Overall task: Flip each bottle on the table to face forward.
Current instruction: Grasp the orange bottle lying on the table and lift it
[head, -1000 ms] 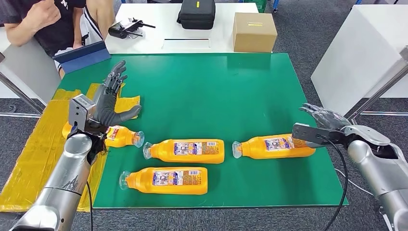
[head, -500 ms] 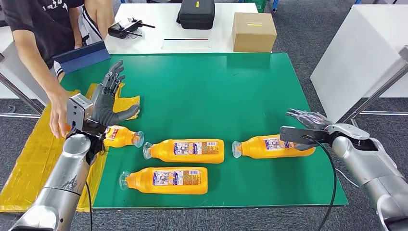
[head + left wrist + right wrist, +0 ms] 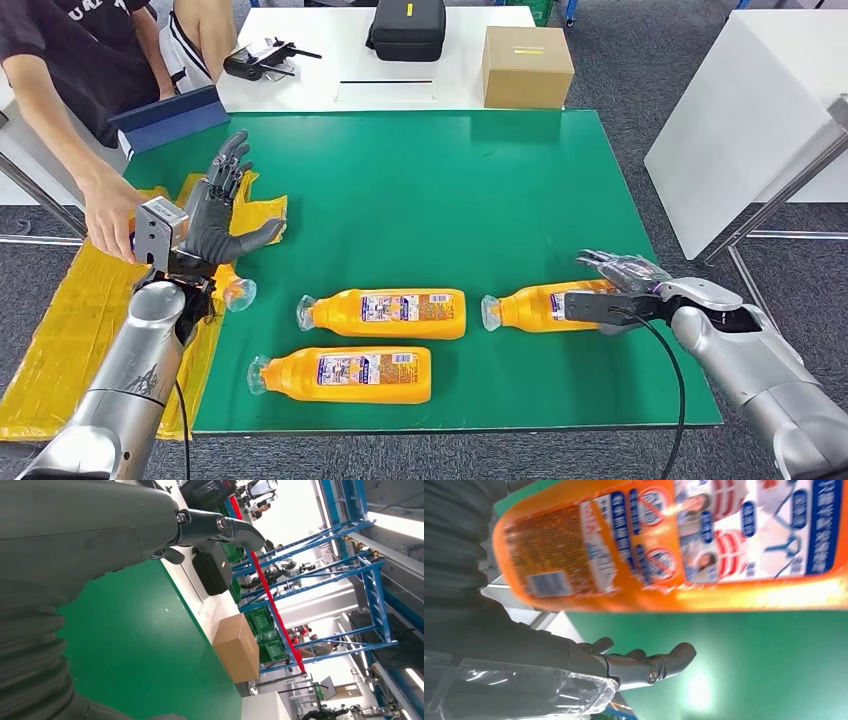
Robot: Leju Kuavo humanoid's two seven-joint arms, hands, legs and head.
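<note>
Green table [image 3: 420, 190] fills my head view, with a yellow sheet [image 3: 70, 330] draped over its left edge. Three orange bottles lie on their sides on it, caps to the left: the middle bottle [image 3: 385, 313], the near bottle [image 3: 345, 375] and the right bottle [image 3: 540, 305]. A fourth bottle [image 3: 238, 293] sits mostly hidden behind my left wrist, where a person's hand [image 3: 108, 215] reaches in. My left hand [image 3: 215, 215] hovers above the sheet, fingers spread wide, holding nothing. My right hand [image 3: 625, 275] is at the right bottle's base with fingers apart; whether it grips I cannot tell.
</note>
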